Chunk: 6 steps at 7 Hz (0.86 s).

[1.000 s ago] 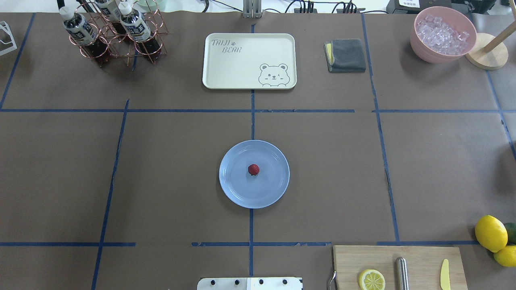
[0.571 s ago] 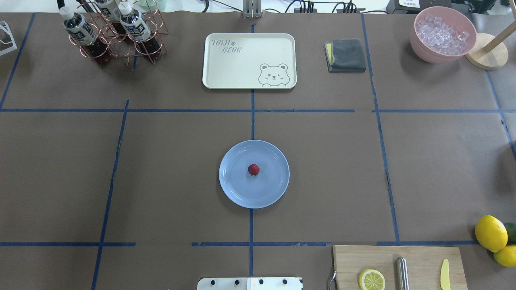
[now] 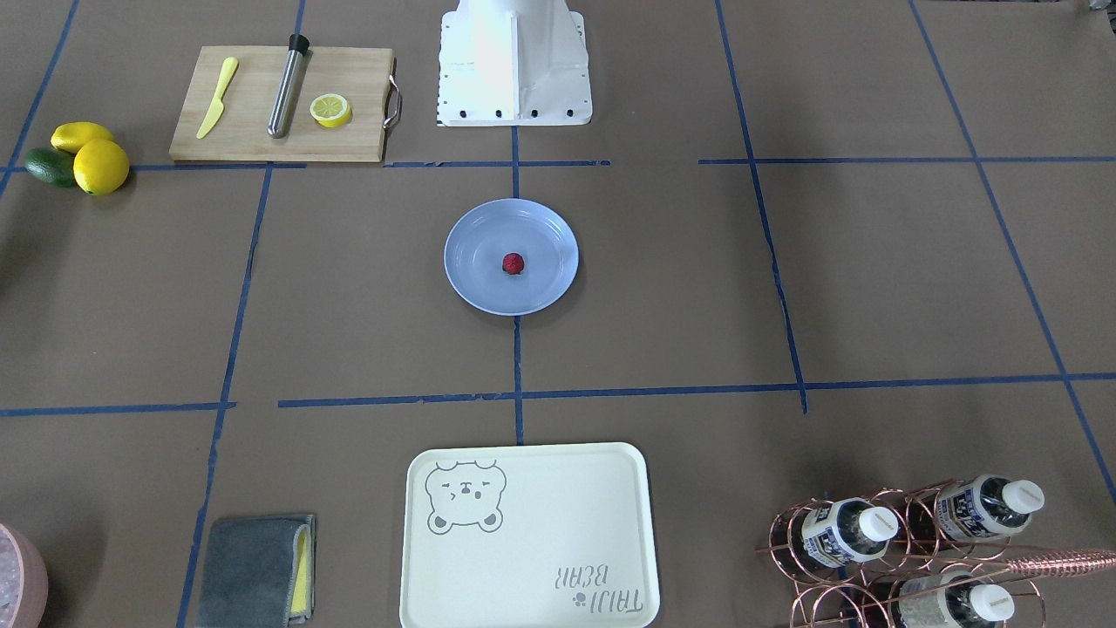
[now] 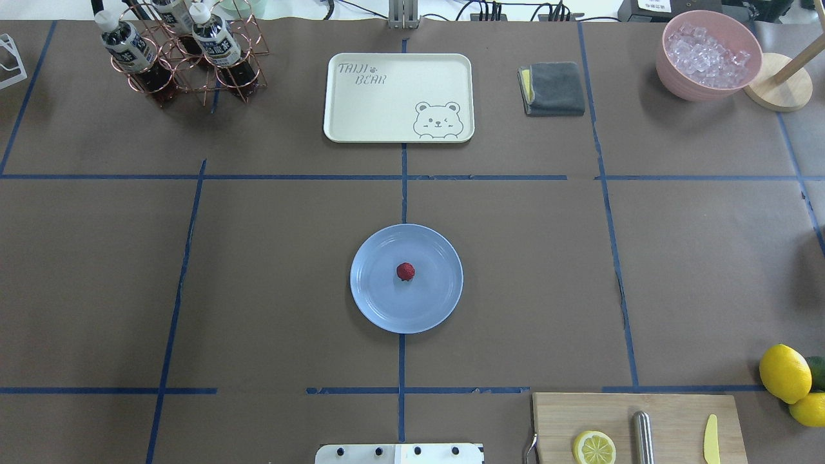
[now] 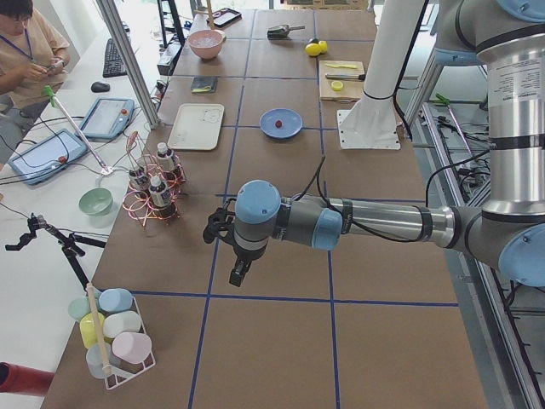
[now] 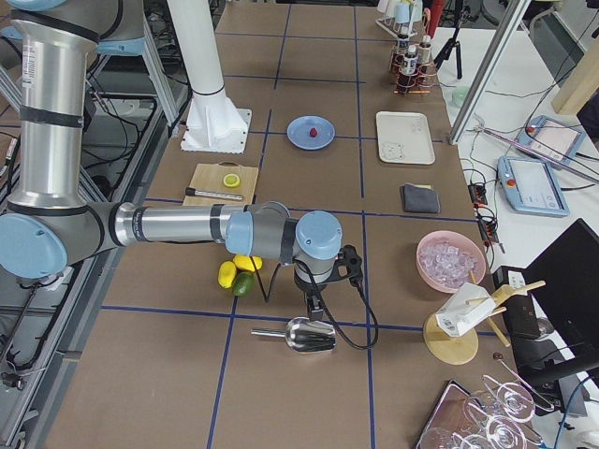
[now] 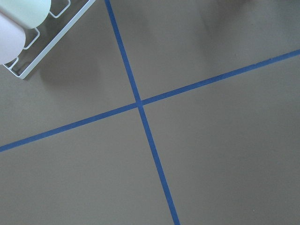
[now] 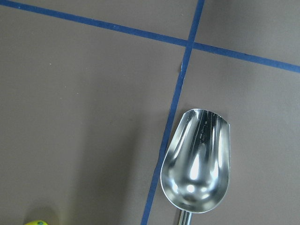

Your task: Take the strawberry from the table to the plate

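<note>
Overhead exterior gives you the strawberry lying at the middle of the plate, and the plate sits on the table across 1 blue tape line. The front-facing view shows the same.

Only the 2 side views show you the arms. In exterior left, the left gripper hangs pointing down over the table, well apart from the plate toward the robot's left end. A white wire rack of cups stands farther from the plate again. The left wrist camera gives you only a tape crossing and a corner of that rack, so you cannot tell whether this gripper is spread or closed.

In exterior right, the right gripper hangs well apart from the plate toward the opposite end, high above a metal scoop. The right wrist camera shows you the scoop's bowl lying beside a tape line. No finger shows there, so its state cannot be told either.

Around the plate:
- The bear-print tray lies beyond it, away from the robot's base.
- 1 bottle rack stands to the tray's left.
- 1 grey cloth and 1 pink bowl of ice sit to the tray's right.
- On the plate's right-gripper side lie the cutting board with a lemon half, and 2 whole lemons.
</note>
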### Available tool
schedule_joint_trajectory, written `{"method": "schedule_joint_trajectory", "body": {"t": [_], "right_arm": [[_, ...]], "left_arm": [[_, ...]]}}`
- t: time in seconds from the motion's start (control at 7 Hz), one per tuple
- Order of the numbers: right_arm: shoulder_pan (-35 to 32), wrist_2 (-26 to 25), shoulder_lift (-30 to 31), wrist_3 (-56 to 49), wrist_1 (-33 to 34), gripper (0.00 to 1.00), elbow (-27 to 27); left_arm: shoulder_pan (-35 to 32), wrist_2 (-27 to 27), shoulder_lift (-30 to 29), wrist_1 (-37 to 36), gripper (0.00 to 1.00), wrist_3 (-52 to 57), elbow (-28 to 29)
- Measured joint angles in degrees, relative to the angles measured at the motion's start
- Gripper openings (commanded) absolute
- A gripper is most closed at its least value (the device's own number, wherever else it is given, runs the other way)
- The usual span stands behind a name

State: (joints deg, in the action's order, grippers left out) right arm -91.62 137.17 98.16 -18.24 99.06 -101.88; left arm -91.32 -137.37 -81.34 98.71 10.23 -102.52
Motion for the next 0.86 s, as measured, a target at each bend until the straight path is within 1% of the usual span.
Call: {"method": "schedule_joint_trajectory", "body": {"t": [0.43, 0.86], "right_arm": [[1.2, -0.6, -0.1, -0.3, 0.0, 1.0, 0.9], [1.4, -0.7, -0.1, -0.5, 0.0, 1.0, 1.4]], "left_arm": [[0.2, -0.2, 0.1, -0.8, 1.0, -0.5, 1.4], [0.3, 0.4, -0.6, -9.8, 1.0, -0.8, -1.3]]}}
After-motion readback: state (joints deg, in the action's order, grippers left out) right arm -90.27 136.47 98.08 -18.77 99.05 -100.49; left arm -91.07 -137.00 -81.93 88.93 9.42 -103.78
